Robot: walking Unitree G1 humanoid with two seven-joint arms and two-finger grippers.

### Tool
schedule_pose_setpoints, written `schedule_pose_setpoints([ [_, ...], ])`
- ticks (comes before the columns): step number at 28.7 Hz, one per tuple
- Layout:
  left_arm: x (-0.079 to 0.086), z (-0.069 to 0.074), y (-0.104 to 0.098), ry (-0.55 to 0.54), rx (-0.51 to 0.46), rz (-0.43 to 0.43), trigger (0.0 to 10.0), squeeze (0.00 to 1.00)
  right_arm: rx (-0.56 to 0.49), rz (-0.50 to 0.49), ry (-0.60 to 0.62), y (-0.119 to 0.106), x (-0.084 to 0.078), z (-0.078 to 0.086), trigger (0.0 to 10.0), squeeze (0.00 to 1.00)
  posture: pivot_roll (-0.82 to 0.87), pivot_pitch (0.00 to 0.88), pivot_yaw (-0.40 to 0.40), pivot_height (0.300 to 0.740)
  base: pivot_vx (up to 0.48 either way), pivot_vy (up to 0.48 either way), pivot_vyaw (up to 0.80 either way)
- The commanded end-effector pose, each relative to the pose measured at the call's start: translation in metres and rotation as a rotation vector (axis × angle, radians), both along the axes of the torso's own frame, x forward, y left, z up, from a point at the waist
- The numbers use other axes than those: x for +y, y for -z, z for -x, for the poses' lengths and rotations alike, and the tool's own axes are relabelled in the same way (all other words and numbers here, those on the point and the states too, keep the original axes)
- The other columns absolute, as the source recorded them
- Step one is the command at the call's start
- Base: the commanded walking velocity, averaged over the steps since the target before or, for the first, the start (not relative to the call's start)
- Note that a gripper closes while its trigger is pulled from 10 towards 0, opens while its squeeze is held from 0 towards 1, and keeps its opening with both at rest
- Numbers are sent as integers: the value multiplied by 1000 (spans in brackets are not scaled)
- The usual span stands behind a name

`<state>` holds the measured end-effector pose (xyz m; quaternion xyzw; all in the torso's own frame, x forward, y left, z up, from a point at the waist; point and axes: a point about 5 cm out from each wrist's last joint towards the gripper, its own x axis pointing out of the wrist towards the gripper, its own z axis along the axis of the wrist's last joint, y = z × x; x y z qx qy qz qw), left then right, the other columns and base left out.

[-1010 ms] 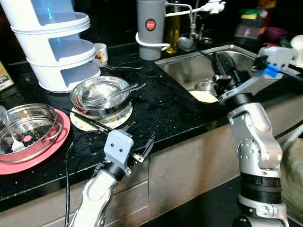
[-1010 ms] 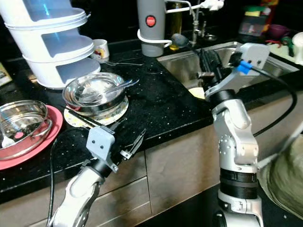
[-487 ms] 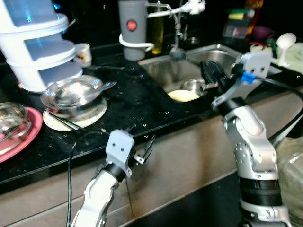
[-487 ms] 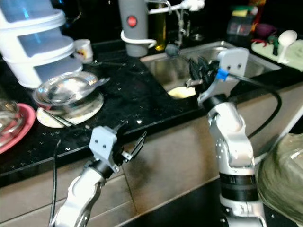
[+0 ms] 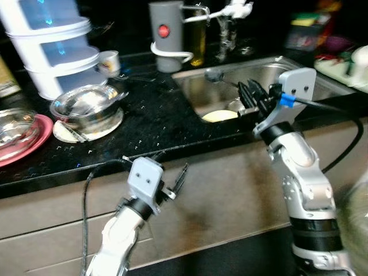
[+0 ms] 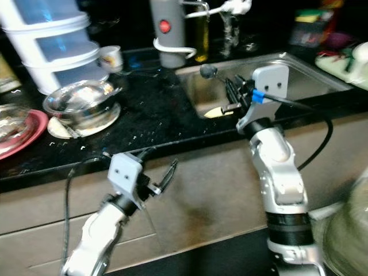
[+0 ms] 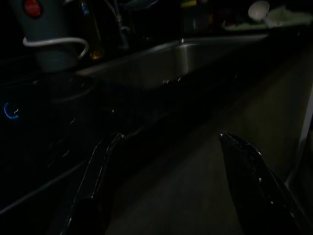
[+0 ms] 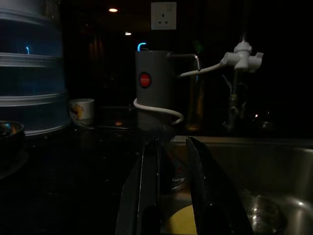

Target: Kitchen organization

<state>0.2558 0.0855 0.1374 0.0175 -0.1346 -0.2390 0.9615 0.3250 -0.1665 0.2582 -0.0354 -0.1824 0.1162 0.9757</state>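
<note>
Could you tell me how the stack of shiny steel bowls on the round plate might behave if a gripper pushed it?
The stack of shiny steel bowls is probably rigid, and its polished metal slippery. Resting on the round pale plate on the glossy black countertop, it would likely slide, perhaps plate and all. The cutlery lying loose inside might rattle or shift.

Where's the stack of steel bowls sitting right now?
The steel bowls sit on a round plate on the black counter, to the robot's left of the sink, in front of the white tiered container and to the right of the pink plate.
</note>
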Motion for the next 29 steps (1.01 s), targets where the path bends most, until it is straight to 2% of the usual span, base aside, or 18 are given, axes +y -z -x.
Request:
schedule_pose_setpoints([
  [1, 3, -2, 2, -7, 9, -6, 10000, 0, -19, 10, -11, -4, 3, 0, 10000, 0, -35, 0, -11, 740, 0, -337, 800],
  [15, 1, -3, 3, -2, 14, -7, 10000, 0, -13, 35, -18, -1, 5, -2, 10000, 0, -38, 0, -15, 740, 0, -331, 800],
  [17, 1, -3, 4, -4, 15, -11, 10000, 0, -19, 30, -16, -2, 5, -2, 10000, 0, -39, 0, -14, 740, 0, 0, 569],
  [29, 2, -5, 7, -8, 31, -25, 10000, 0, -22, 18, 11, -2, 3, -3, 10000, 0, -36, 0, -12, 740, 0, 0, 0],
])
